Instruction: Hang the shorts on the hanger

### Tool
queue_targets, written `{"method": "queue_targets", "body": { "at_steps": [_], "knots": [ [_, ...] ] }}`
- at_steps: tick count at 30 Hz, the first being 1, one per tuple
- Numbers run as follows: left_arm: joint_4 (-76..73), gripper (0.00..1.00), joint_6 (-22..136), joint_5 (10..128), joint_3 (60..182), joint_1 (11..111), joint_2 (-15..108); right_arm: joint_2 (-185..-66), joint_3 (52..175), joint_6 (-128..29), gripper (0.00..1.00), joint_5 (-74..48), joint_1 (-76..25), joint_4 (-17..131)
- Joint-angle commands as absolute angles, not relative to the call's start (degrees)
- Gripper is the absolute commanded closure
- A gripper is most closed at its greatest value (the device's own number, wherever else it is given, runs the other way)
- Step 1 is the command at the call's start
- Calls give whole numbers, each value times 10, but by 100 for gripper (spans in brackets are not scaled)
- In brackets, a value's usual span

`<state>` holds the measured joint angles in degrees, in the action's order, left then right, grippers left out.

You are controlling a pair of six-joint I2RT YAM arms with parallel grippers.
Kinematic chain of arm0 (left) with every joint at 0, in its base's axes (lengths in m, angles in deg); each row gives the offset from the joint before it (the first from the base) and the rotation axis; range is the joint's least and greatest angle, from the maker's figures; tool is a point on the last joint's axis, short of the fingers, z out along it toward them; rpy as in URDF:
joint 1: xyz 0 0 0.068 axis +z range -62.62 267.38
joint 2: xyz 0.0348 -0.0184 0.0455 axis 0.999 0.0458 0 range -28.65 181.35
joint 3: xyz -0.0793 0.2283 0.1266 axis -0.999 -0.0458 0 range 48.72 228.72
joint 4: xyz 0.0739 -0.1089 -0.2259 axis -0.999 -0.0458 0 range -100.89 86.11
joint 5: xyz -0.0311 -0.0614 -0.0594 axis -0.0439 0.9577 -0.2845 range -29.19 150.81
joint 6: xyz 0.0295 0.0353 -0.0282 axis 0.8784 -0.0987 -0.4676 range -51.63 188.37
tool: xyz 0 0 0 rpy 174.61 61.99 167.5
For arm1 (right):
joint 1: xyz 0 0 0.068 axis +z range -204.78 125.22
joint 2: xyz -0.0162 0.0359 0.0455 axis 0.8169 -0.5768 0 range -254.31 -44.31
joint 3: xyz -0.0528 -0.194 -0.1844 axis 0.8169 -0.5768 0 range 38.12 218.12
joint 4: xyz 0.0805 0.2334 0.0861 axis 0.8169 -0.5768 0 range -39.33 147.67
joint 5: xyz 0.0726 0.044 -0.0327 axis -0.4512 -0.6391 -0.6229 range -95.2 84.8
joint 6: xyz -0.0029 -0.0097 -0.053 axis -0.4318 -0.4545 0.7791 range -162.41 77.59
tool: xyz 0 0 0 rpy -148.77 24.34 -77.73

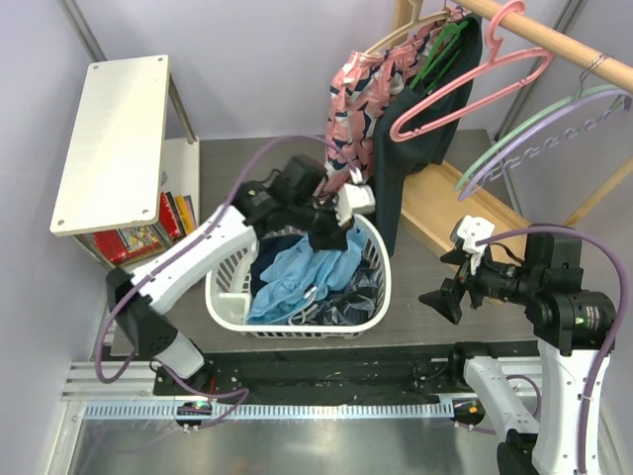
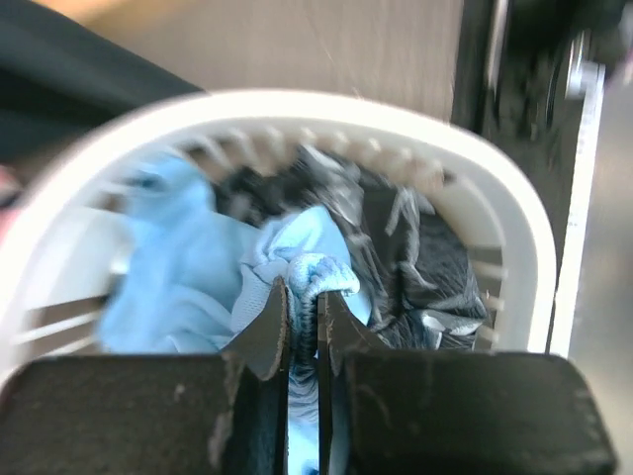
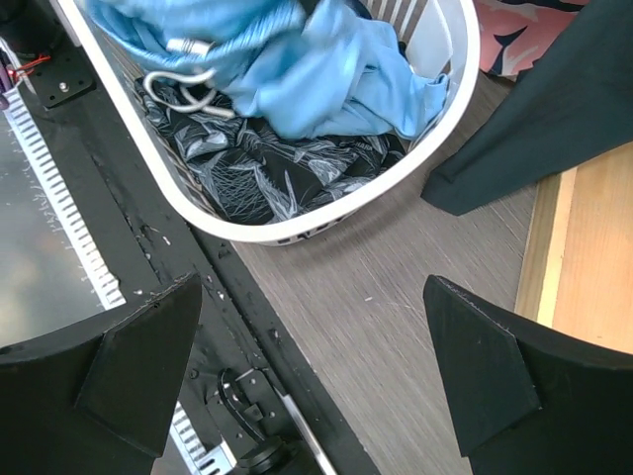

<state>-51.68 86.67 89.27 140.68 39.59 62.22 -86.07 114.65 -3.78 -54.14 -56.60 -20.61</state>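
Left gripper [image 2: 305,297]: clamped on a fold of the light sky-blue soft fabric shorts [image 2: 178,287].
Right gripper [image 3: 315,297]: spread wide, empty.
Lift: quickly upward, clearing the white plastic basket's [image 1: 384,282] far rim.

The basket [image 1: 297,325] sits mid-desk [image 1: 415,319], beyond the arm bases. The shorts [image 1: 287,282] lie across its middle, over other clothes, and the left pincer [image 2: 303,312] nips a fold of them. The right pincer [image 1: 442,300] hangs agape right of the basket, apart from it. Behind, garments [image 1: 356,99] hang from the rail [image 1: 554,46], with the hanger [image 1: 492,49] hooked on it further right. A shelf [image 1: 114,139] stands far left.
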Motion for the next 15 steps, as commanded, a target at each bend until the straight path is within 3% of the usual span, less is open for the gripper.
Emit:
{"method": "queue_targets", "body": {
  "at_steps": [1, 7, 15],
  "knots": [
    [-526, 100, 802, 940, 1512, 454, 584, -876, 1136, -51, 0, -563, -564, -188],
    [-545, 100, 805, 960, 1596, 490, 573, -894, 1131, -71, 0, -583, -564, -142],
    [-552, 99, 768, 1087, 1575, 488, 586, -915, 1128, -72, 0, -621, -564, -83]
  ]
}}
